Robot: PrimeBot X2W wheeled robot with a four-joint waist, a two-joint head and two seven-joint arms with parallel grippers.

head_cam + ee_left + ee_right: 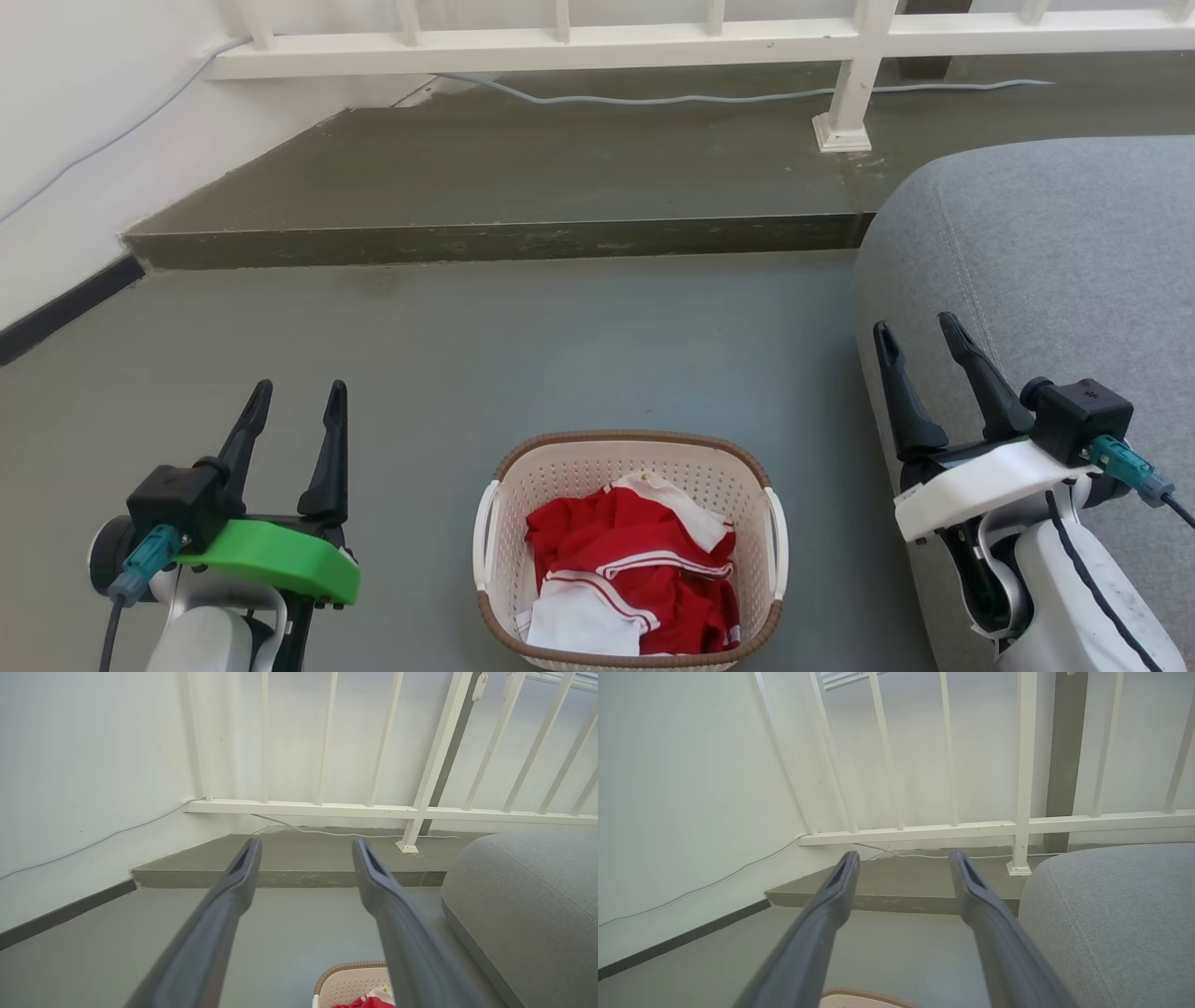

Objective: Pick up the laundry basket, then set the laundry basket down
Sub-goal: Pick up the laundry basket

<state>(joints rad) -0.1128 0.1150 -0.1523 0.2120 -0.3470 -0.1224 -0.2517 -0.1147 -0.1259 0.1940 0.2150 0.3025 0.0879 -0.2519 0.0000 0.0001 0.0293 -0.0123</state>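
Note:
The laundry basket [597, 467], cream-white and perforated with a brown rim and white side handles, stands on the grey floor at the bottom centre of the head view, holding red and white clothes [630, 569]. My left gripper [297, 397] hovers open to the basket's left, apart from it. My right gripper [917, 338] hovers open to its right, over the sofa's edge. In the left wrist view the left gripper [306, 847] is open and the basket's rim [348, 967] peeks in at the bottom. The right gripper [903, 858] is open too, with a sliver of the basket's rim [864, 994] below.
A grey sofa [1055, 271] fills the right side, close to the basket. A raised concrete step [504, 238] runs across behind, with a white railing [845, 103] and a cable on it. A white wall [65, 140] with a dark skirting bounds the left.

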